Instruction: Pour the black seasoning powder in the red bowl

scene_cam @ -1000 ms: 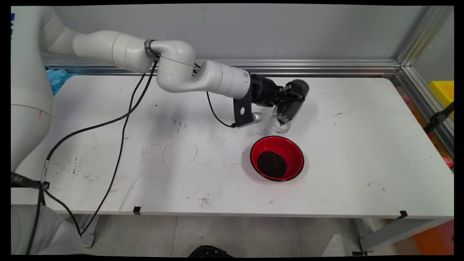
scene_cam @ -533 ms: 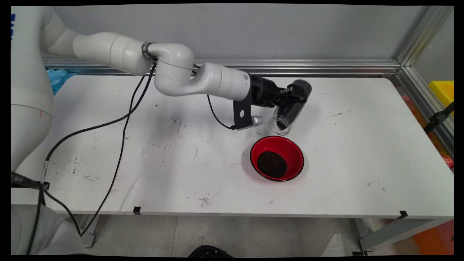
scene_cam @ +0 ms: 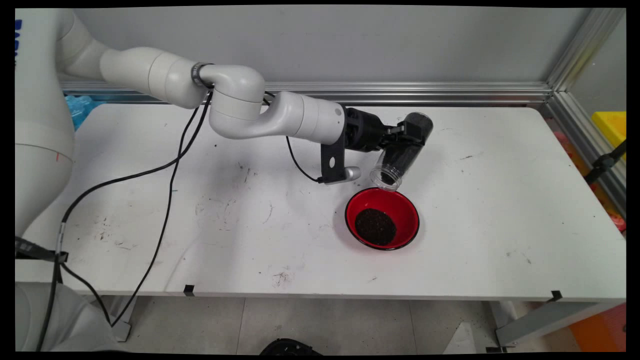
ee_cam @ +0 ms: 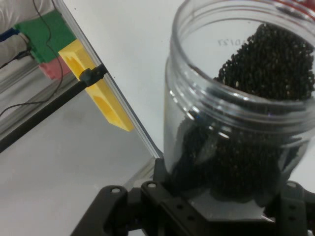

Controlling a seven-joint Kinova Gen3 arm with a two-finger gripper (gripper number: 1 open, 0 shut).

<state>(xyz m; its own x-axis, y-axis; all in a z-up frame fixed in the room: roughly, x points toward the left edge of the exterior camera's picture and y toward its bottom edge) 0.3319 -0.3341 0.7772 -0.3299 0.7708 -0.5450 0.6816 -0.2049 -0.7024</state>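
Nearest to you on the desk (scene_cam: 150, 240) sits the red bowl (scene_cam: 382, 218), upright, with 1 dark heap of black granules (scene_cam: 375, 226) in its bottom.

Just beyond its far rim, your gripper (scene_cam: 406, 135) is pinching a clear plastic jar (scene_cam: 397, 160), tilted mouth-down and toward the bowl. Over the last second the jar has come lower and nearer: its open mouth, earlier clear of the bowl on the far side, now hangs right at the bowl's far rim. You can take that as the jar being brought into pouring position over the bowl, though no grains are visibly falling.

In the hand view the jar (ee_cam: 241, 98) holds plenty of the same black granules, banked toward the mouth.

Farther back, the arm reaches in from the left, cables hanging.
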